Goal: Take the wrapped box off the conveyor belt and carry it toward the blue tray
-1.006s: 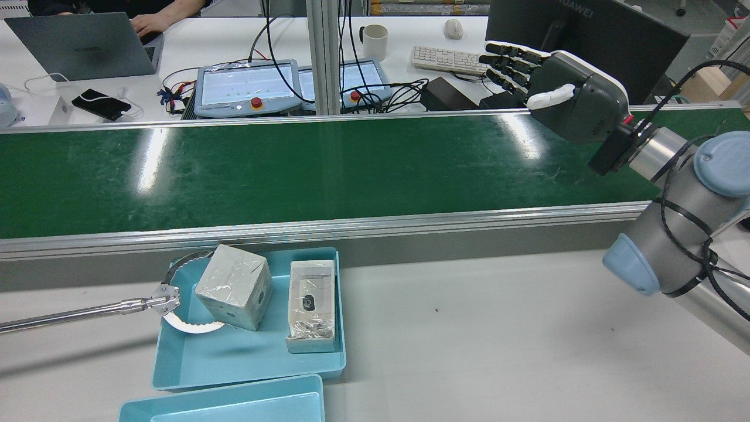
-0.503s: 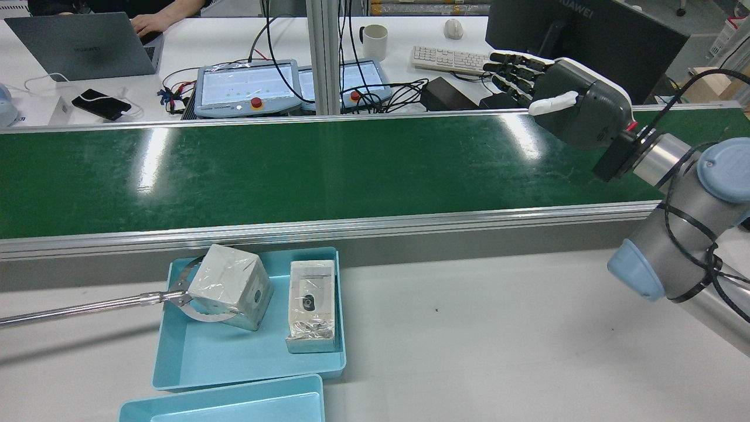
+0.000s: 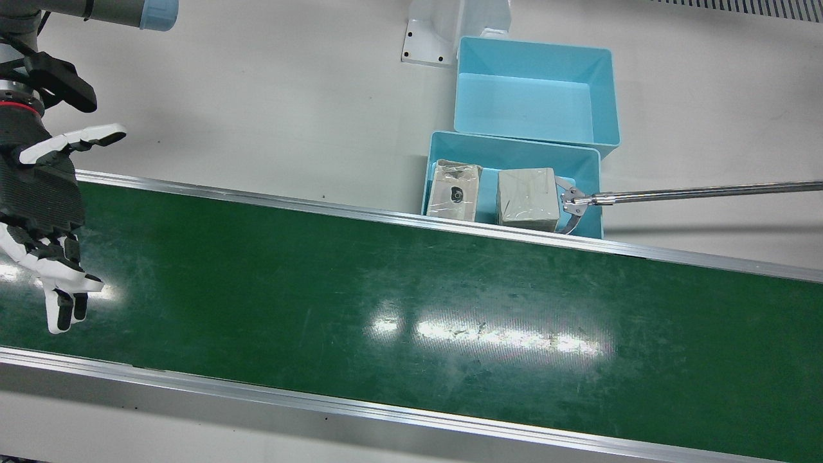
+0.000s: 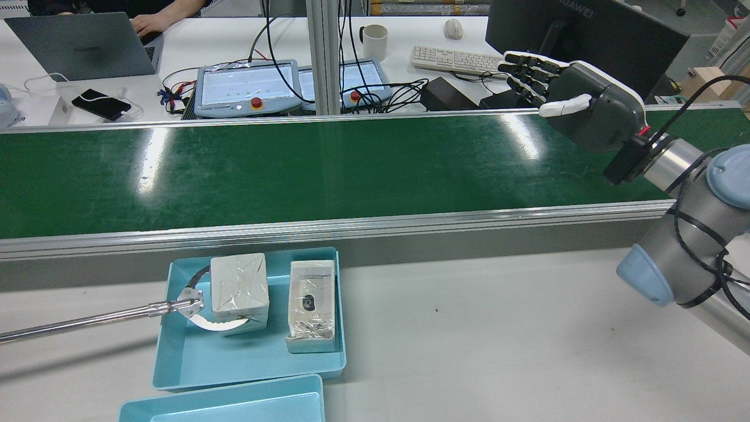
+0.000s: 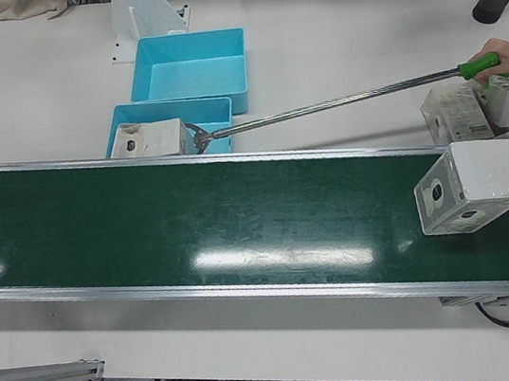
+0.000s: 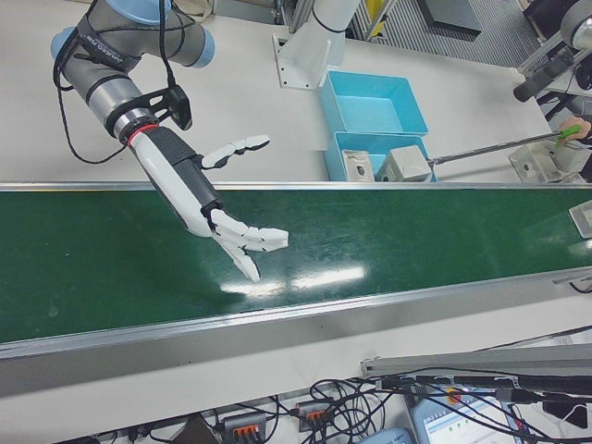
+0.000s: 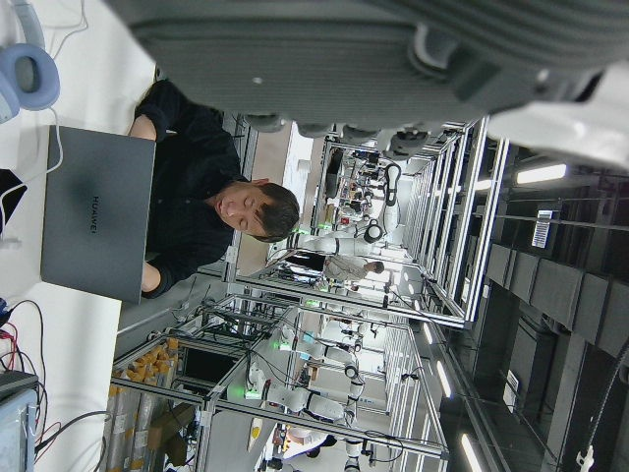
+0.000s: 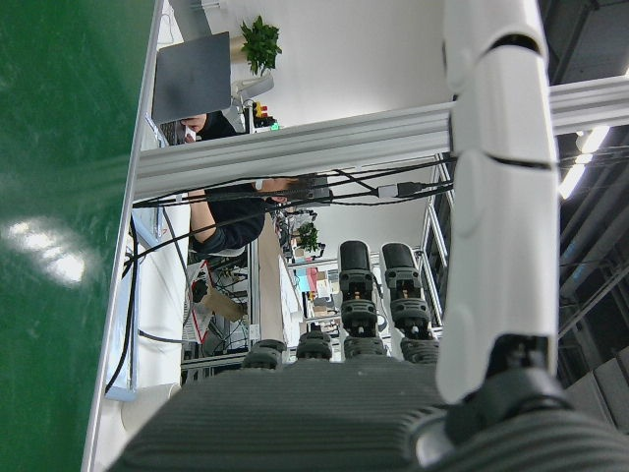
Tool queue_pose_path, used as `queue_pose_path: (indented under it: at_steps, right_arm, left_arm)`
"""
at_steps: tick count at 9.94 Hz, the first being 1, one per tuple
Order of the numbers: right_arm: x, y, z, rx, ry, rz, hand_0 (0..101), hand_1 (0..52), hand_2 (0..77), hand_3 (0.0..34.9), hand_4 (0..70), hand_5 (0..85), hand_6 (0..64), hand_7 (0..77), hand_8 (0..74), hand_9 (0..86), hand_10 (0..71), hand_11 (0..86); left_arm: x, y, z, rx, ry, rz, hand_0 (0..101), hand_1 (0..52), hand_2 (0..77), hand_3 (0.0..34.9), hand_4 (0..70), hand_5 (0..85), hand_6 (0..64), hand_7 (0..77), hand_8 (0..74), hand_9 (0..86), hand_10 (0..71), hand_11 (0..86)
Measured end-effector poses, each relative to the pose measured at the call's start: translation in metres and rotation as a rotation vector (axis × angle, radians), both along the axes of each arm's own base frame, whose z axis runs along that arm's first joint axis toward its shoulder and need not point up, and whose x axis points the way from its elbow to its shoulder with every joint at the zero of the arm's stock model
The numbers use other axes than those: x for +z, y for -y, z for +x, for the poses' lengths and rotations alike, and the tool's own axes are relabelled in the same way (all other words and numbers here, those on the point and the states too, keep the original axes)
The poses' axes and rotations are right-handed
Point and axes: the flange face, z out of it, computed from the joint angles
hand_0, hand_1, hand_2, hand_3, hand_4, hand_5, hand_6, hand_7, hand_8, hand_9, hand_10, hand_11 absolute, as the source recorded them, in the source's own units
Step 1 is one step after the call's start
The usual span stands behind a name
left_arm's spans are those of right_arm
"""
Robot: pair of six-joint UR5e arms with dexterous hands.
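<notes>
Right robot hand hovers over the belt, fingers spread, holding nothing; the wrapped box rides far off at the belt's other end.

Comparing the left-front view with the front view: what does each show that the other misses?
Only the left-front view shows a wrapped box on the conveyor belt and a person's hand holding the grabber pole. Only the front view shows the right hand, open above the belt. Both show the two blue trays, with the pole's claw reaching into the one nearer the belt.
</notes>
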Motion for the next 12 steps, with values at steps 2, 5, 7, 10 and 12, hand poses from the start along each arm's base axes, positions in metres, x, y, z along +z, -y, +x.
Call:
queue_pose_path:
  at_steps: [2, 5, 7, 10, 12]
  right_arm:
    - [0.0012, -0.0003, 0.0040, 0.005, 0.007, -0.007, 50, 16.9, 12.5, 0.5, 21.3, 16.9, 9.3, 22.9, 1.6, 3.3, 1.1, 4.4]
    - [0.0043, -0.0002, 0.0056, 0.005, 0.008, -0.018, 50, 16.9, 12.5, 0.5, 21.8, 16.9, 9.8, 23.5, 2.2, 4.4, 1.1, 4.4]
    - [0.0027, 0.0000, 0.0041, 0.003, 0.009, -0.016, 50, 16.9, 12.5, 0.6, 21.8, 16.9, 9.8, 23.5, 2.2, 4.4, 1.1, 2.7]
    - [-0.0008, 0.0012, 0.0030, 0.003, 0.013, -0.010, 50, 16.9, 13.1, 0.4, 22.9, 17.5, 10.9, 25.6, 1.6, 3.8, 0.0, 2.2]
    - [-0.0031, 0.0017, 0.0061, 0.009, 0.021, -0.007, 50, 16.9, 13.1, 0.5, 23.5, 18.0, 11.4, 25.6, 2.2, 4.9, 1.6, 2.7]
  left_arm:
    - [0.0000, 0.0000, 0.0000, 0.000, 0.000, 0.000, 0, 0.0, 1.1, 0.0, 0.0, 1.1, 0.0, 0.5, 0.5, 0.0, 0.5, 0.5]
    - [0.0000, 0.0000, 0.0000, 0.000, 0.000, 0.000, 0, 0.0, 1.1, 0.0, 0.0, 1.1, 0.0, 0.5, 0.5, 0.0, 0.5, 0.0]
    - [0.0000, 0.0000, 0.0000, 0.000, 0.000, 0.000, 0, 0.0, 1.1, 0.0, 0.0, 1.1, 0.0, 0.5, 0.5, 0.5, 0.5, 0.0]
    - [0.0000, 0.0000, 0.0000, 0.000, 0.000, 0.000, 0, 0.0, 0.5, 0.0, 0.0, 1.1, 0.0, 0.5, 0.5, 0.5, 0.0, 0.5]
    - [0.0000, 0.0000, 0.0000, 0.000, 0.000, 0.000, 0, 0.0, 1.1, 0.0, 0.0, 1.1, 0.0, 0.5, 0.5, 0.5, 0.0, 0.0]
